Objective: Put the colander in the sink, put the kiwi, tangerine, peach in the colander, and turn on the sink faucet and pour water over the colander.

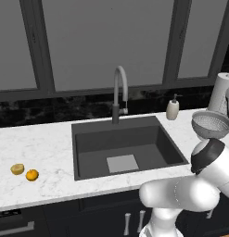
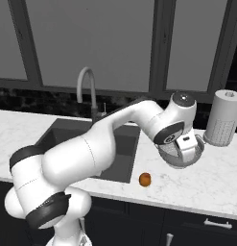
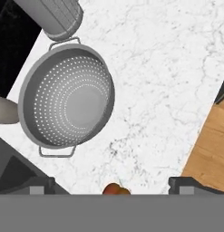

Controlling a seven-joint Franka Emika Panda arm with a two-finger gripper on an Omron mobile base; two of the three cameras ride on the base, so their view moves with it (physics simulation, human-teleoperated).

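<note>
Above the counter [image 3: 168, 90] right of the sink [image 1: 125, 148], claw [image 3: 112, 183] hangs wide apart, holding nothing. Colander [image 3: 67, 102] sits on the counter below, beside the perforated cylinder [image 2: 224, 117]. Reddish-orange fruit [image 2: 145, 179] lies near the counter's front edge. Kiwi [image 1: 17, 169] and orange fruit [image 1: 32, 175] lie left of the sink. Faucet [image 1: 119, 92] dry.

There was one colander [image 3: 67, 100], one sink [image 1: 126, 146] and one faucet [image 1: 119, 92]. Three small fruits lay on the counter: two [image 1: 17, 169] [image 1: 32, 175] left of the sink and one [image 2: 145, 179] to its right, possibly a peach. One soap dispenser [image 1: 172, 109] and one perforated cylinder [image 2: 223, 117] stood there.
</note>
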